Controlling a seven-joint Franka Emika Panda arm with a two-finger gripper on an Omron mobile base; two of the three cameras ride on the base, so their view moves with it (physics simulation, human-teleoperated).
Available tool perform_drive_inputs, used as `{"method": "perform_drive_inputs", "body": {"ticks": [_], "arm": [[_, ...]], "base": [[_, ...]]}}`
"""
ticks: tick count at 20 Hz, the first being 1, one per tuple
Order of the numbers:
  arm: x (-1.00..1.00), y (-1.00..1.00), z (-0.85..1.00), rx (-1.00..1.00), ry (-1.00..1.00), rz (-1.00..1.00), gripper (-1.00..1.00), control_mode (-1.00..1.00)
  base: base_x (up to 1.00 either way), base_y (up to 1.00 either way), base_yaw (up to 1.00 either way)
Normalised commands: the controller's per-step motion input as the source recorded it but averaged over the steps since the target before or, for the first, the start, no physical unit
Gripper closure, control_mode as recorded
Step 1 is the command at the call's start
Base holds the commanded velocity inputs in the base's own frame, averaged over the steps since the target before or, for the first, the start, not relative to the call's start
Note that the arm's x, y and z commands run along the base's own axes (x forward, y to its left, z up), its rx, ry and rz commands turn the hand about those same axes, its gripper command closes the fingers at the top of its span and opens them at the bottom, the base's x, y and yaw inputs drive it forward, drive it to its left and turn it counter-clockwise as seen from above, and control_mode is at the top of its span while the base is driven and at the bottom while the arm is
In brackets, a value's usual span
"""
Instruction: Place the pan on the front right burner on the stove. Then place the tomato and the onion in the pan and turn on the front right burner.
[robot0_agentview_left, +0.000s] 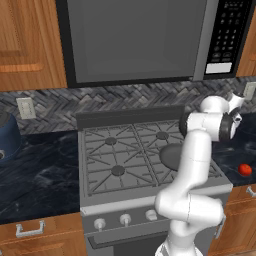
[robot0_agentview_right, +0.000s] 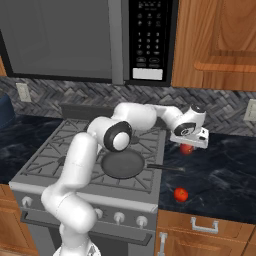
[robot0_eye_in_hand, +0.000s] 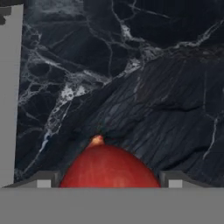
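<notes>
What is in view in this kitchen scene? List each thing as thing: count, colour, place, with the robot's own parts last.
stove: 1, grey, four burners, between the dark counters.
front right burner: 1, dark, under the pan.
pan: 1, dark grey, on the front right grate, handle pointing right over the counter.
knobs: silver row on the stove front.
onion: 1, red, between the fingertips, right of the stove.
tomato: 1, red, on the right counter near its front edge.
microwave: 1, grey and black, above the stove.
counter: dark marbled, either side.
arm: 1, white.
gripper: 1, around the onion; contact unclear.
</notes>
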Motion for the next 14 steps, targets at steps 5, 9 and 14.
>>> {"method": "perform_drive_inputs", "body": {"ticks": [5,9,14], "arm": [[-0.44,0.09,0.38,0.0,-0.1,0.0,1.0,-1.0],[-0.45,0.3,0.27,0.0,-0.07,0.0,1.0,-1.0],[-0.36,0.39,0.19,0.0,-0.03,0.0,1.0,-1.0]], "base": [[0.0,0.0,0.0],[0.0,0.0,0.0],[0.0,0.0,0.0]]}}
